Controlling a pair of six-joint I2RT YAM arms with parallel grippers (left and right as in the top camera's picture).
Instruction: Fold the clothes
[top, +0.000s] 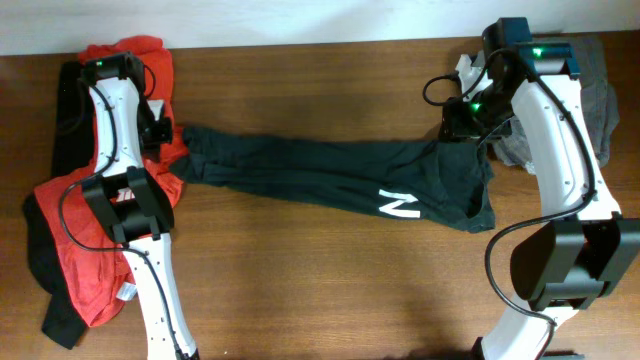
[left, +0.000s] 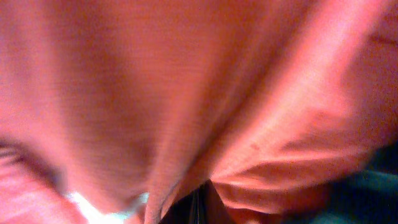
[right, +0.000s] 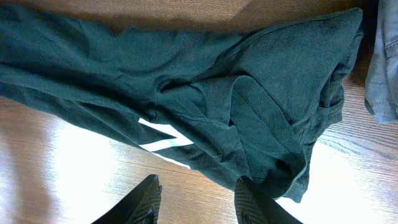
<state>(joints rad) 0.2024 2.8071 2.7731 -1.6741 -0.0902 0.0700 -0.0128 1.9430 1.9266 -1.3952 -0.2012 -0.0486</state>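
Folding target: the dark-green T-shirt (top: 320, 165), lying flat on the table (top: 330, 290) as one long rope-ish band, not folded at all yet imo
Long axis: runs straight left-right, one end at each gripper; the white N print (top: 398, 205) sits toward its right end
Right gripper (right: 198, 182): over the shirt's right end, fingers apart with bare wood between them, one finger just at the hem, nothing pinched
Left gripper (top: 160, 130): at the shirt's left end, closed tight; its wrist view is all blurry red cloth, so can't tell what it's pinching
Nearer gripper: basically a tie, each has an end; the wider bunched part is on the right
Red T-shirt (top: 95, 270): piled off the shirt's left end
Grey garment (top: 600, 80): just past the shirt's right end
Next move guess: needs spreading across its width before any fold
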